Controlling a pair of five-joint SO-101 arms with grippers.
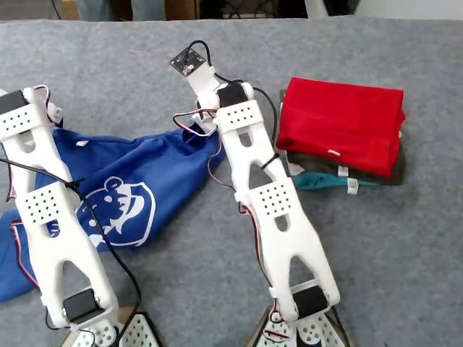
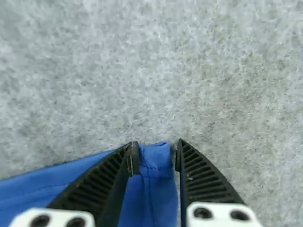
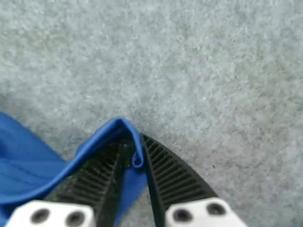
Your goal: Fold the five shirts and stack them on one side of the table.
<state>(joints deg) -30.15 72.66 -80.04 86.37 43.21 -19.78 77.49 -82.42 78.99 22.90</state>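
From above, we count one blue cotton shirt with white cartoon print (image 1: 159, 173) spread on the grey felt counter (image 1: 391, 275), and three folded shirts (image 1: 340, 126) stacked near it, red topmost. Left wrist: the left gripper (image 2: 155, 153), narrow, is closing around its hem. Right wrist: the right gripper (image 3: 135, 146) clamps a corner. We judge folding underway; next, both should carry that edge across.

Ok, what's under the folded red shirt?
The folded red shirt lies on a dark grey-brown folded shirt, with a teal folded shirt below. Anything further beneath them is covered.
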